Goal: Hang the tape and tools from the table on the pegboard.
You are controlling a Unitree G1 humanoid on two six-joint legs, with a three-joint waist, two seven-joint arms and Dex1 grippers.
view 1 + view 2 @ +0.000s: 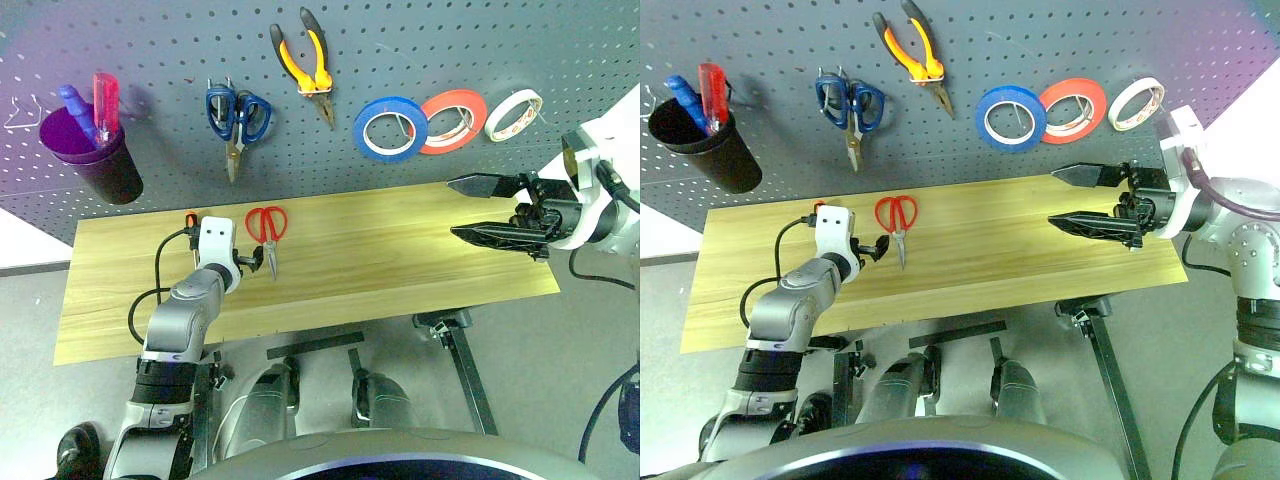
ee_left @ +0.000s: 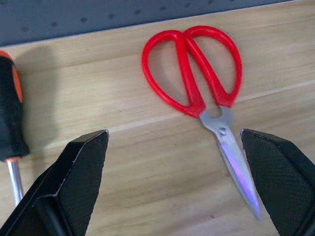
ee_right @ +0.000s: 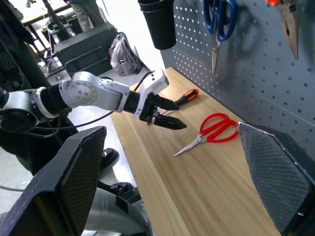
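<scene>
Red-handled scissors (image 1: pixel 267 232) lie flat on the wooden table (image 1: pixel 380 260) near its back edge, blades pointing toward me. The black-and-orange screwdriver (image 2: pixel 10 113) lies just to their left. My left gripper (image 2: pixel 174 135) hovers open low over the table, just left of the scissors, with nothing between its fingers. My right gripper (image 1: pixel 452 208) is open and empty above the table's right end, pointing left. On the pegboard (image 1: pixel 150 60) hang the blue tape (image 1: pixel 390 128) and the orange-and-yellow pliers (image 1: pixel 308 62).
Blue-handled scissors (image 1: pixel 237 115), a red-orange roll (image 1: pixel 452 120) and a white roll (image 1: pixel 514 113) also hang on the pegboard. A dark cup (image 1: pixel 90 150) with a blue and a red tool hangs at its left. Bare wood spans the table's middle.
</scene>
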